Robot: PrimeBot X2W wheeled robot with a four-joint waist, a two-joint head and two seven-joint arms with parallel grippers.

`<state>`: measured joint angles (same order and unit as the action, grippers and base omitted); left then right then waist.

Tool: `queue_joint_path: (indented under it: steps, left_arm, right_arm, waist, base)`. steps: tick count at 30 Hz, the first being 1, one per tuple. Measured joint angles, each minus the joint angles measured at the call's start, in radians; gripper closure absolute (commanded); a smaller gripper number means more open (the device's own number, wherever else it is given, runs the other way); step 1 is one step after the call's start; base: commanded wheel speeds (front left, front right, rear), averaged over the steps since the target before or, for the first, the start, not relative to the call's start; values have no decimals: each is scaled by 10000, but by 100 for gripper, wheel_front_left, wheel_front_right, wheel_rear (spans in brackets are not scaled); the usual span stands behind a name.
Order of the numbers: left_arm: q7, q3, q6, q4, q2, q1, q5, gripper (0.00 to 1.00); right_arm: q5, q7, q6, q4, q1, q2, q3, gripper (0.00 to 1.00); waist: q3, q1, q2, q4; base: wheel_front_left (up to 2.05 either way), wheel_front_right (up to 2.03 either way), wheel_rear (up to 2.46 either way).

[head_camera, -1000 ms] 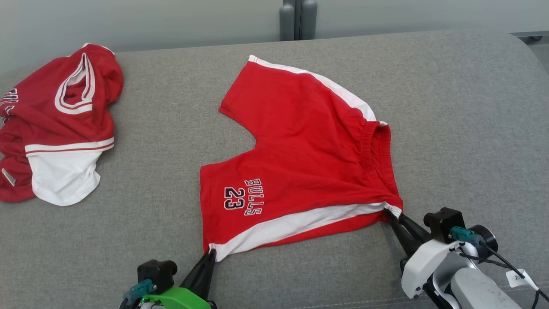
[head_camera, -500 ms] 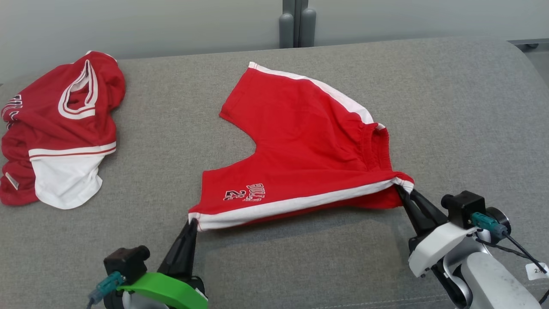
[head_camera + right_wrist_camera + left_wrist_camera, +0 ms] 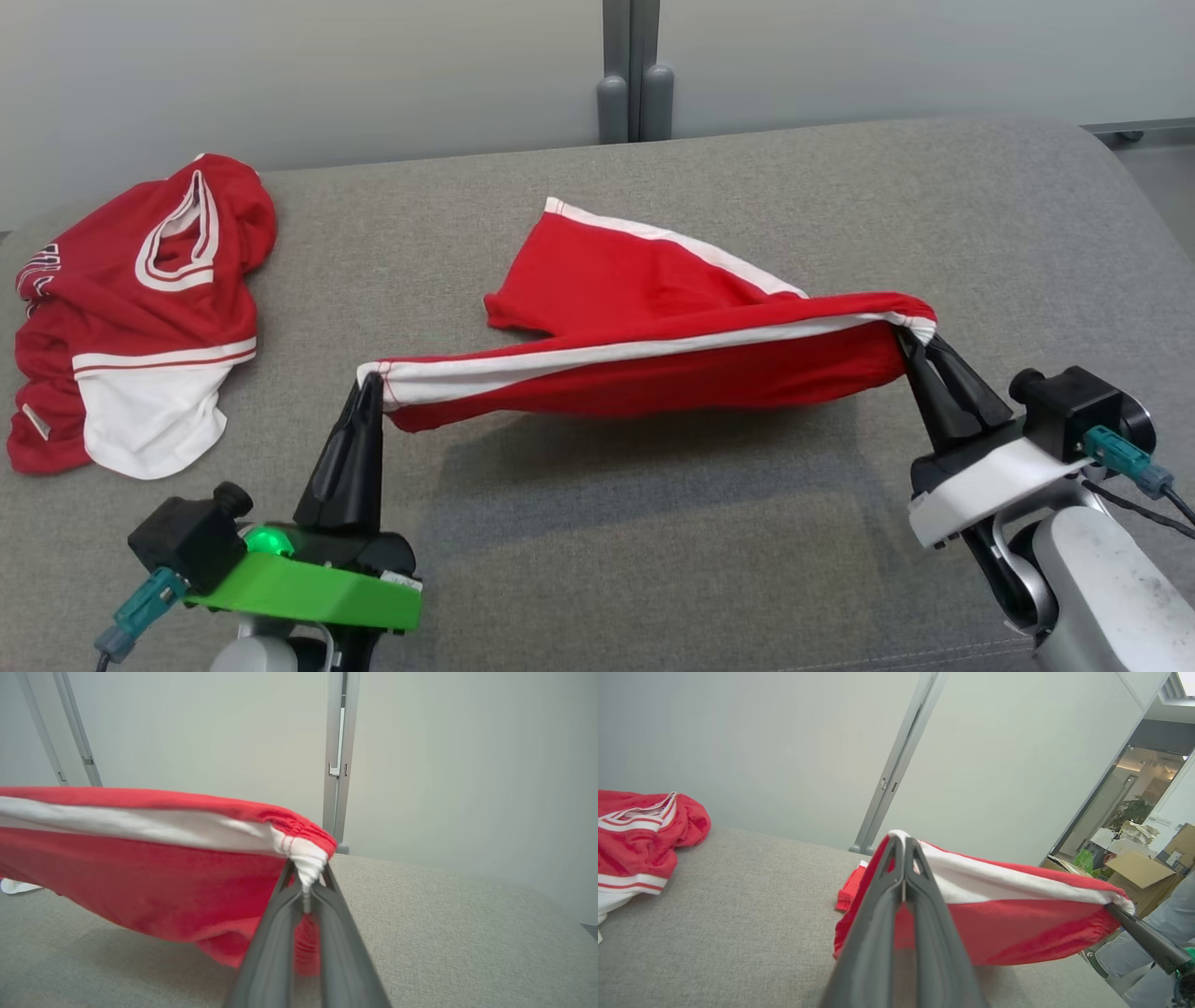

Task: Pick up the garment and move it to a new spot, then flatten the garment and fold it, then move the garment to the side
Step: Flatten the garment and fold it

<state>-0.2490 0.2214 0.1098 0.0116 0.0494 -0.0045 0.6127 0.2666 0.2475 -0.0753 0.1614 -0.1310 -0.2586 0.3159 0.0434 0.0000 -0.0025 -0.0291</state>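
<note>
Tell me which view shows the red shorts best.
Head view: shorts span whole from left gripper to right gripper. Left wrist view gets the striped edge end-on; right wrist view, the waistband corner close up.

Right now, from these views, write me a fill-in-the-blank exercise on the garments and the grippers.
1. The left gripper and right gripper are each shut on a corner of the red ____.
2. The stripe along the held edge is ____.
3. The jersey lies on the grey cushion to the robot's ____.
Missing words: shorts, white, left.
</note>
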Motion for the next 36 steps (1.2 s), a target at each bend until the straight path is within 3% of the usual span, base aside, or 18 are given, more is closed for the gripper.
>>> queue_joint_path:
  steps: [12,21,36]
  left_arm:
    - [-27,541,13,1559,23,927,-416,100]
    - [272,510,12,1039,328,1148,-431,100]
    - [1615,349,-236,-1018,669,-3745,-1478,100]
  right_arm:
    - [153,-416,19,-268,1407,-600,134,100]
    - [608,-830,-96,-221,1574,-577,138,100]
    - [1133,-1530,-301,376,-794,81,462,100]
  waist:
    - [45,0,0,0]
    - [555,0,0,-35]
    - [2154,0,0,-587]
  base:
    - [0,0,0]
    - [0,0,0]
    - [0,0,0]
